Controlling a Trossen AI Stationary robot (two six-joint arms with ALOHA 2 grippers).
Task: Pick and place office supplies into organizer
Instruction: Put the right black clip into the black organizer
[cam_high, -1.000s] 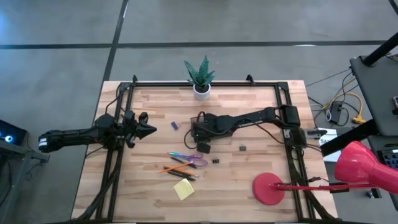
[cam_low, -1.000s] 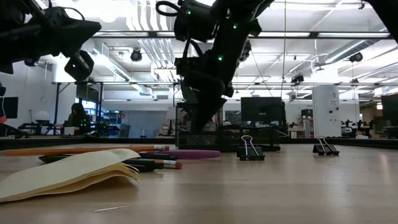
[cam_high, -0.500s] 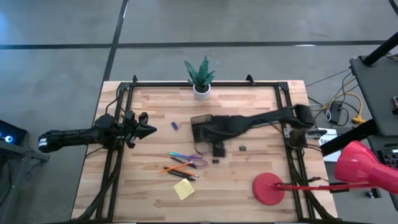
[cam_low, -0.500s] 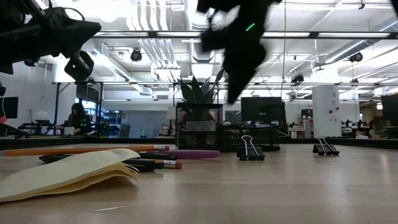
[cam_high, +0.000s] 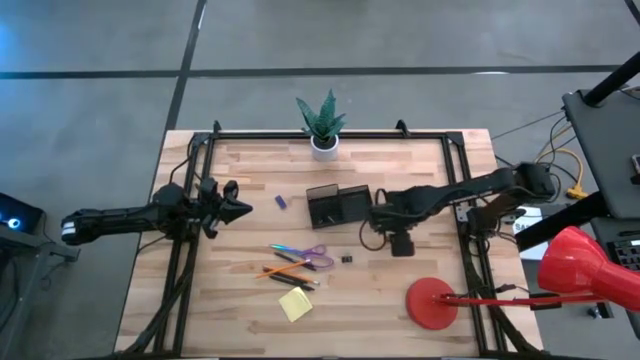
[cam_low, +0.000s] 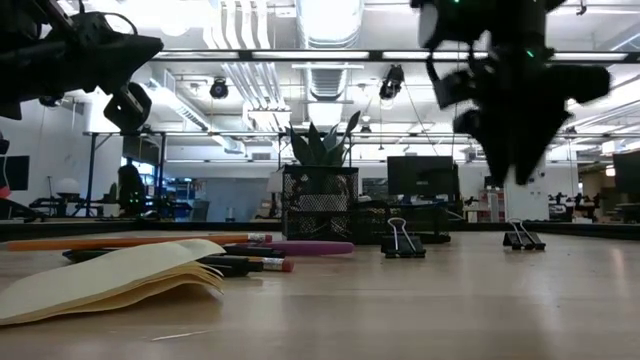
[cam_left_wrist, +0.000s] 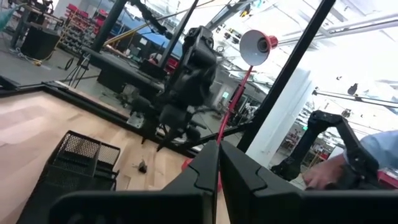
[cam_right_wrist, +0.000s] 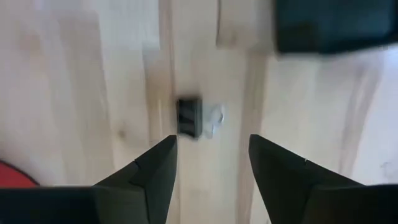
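The black mesh organizer (cam_high: 338, 206) stands mid-table. My right gripper (cam_right_wrist: 211, 143) hangs open to its right, pointing down over a small dark clip (cam_right_wrist: 189, 117) that lies on the wood below its fingers, untouched. A second clip (cam_high: 347, 259) lies nearer the front. Purple-handled scissors (cam_high: 308, 256), pens (cam_high: 285, 270) and a yellow sticky pad (cam_high: 295, 303) lie flat at front left. A small blue piece (cam_high: 282, 202) lies left of the organizer. My left gripper (cam_high: 240, 210) waits shut at the table's left, above the wood.
A white pot with a green plant (cam_high: 322, 125) stands at the far edge. A red lamp's round base (cam_high: 432, 303) sits at front right, its shade (cam_high: 580, 265) beyond the table's right edge. Black frame rails (cam_high: 470, 240) run along both sides.
My right gripper has risen from the organizer and swung toward the table's right edge, and now hangs over the clip. The organizer stays in place, its top now uncovered.
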